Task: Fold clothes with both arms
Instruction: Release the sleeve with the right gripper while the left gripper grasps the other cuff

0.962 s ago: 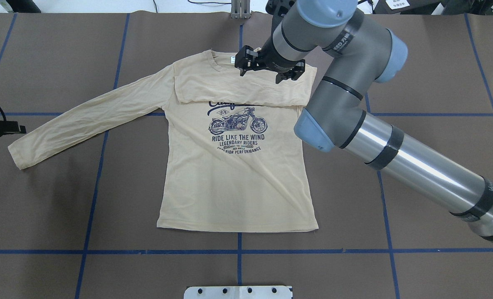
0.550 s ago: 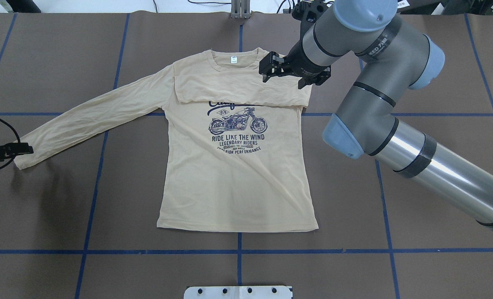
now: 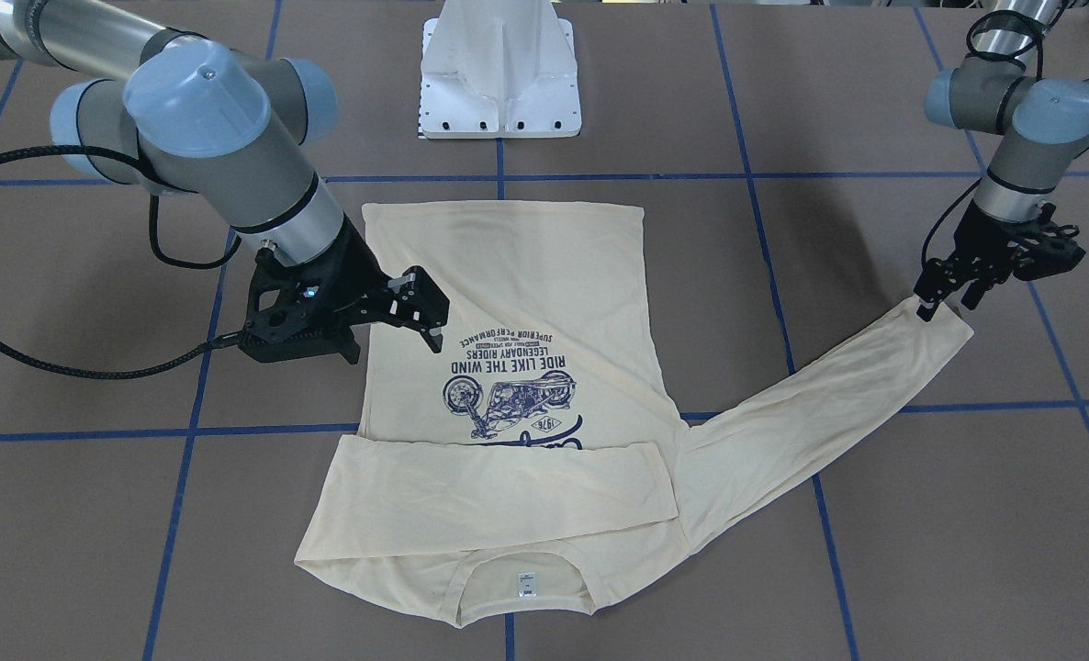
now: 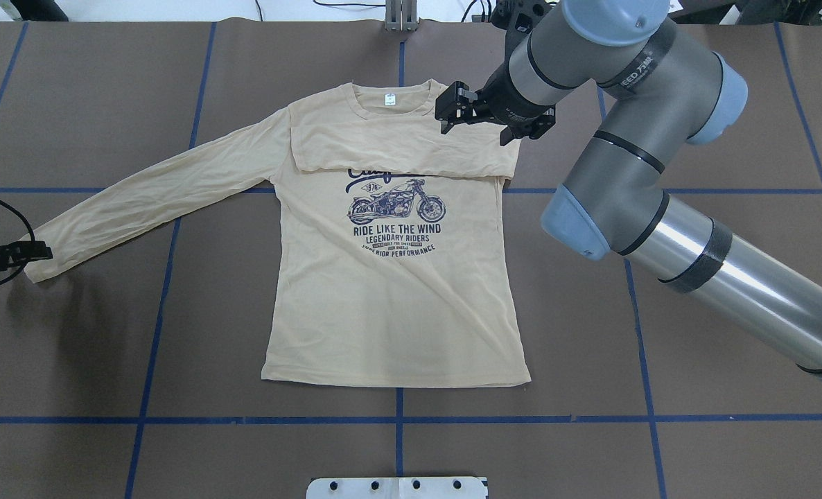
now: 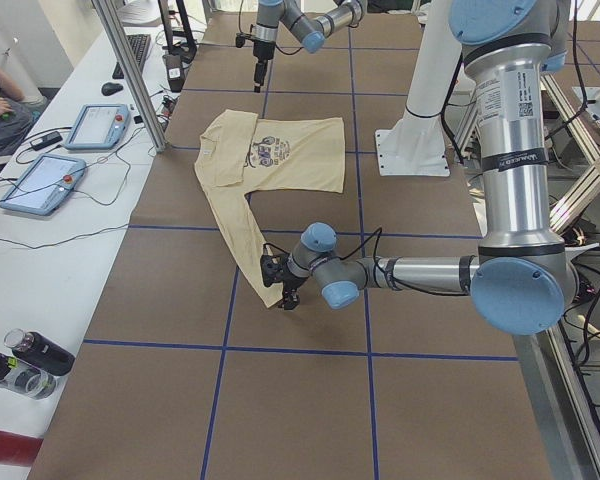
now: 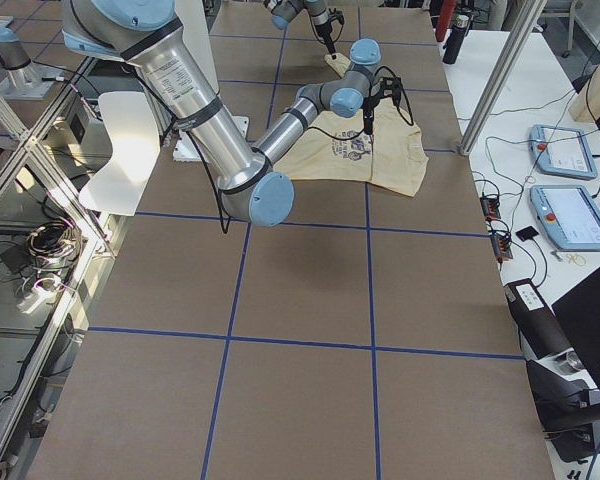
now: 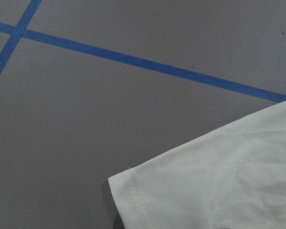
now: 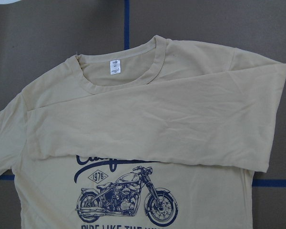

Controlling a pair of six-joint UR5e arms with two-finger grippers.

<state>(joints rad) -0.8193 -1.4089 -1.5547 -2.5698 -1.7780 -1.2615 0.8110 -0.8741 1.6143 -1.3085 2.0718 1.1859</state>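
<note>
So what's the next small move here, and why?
Probably the left end effector should close on the cuff and carry the outstretched sleeve across the chest. The other sleeve already lies folded over the T-shirt, the right end effector hangs open and empty, and only this sleeve is unfolded.

Printed in navy on the chest of the T-shirt [image 4: 383, 312]: "1976" inside a diamond badge [image 4: 372, 188], then "RIDE LIKE THE WIND", "LEGENDARY RIDERS" and, curved beneath, "SUPERIOR PERFORMANCE". Between those last two, one line too small to read. Above the motorcycle [image 4: 397, 205], a script word half hidden under the folded sleeve [image 4: 397, 149]. On the white neck label [image 4: 388, 100], marks too small to read. On a black band [image 4: 636, 66] of the right arm [image 4: 730, 284], white lettering, legible only as "EED".
</note>
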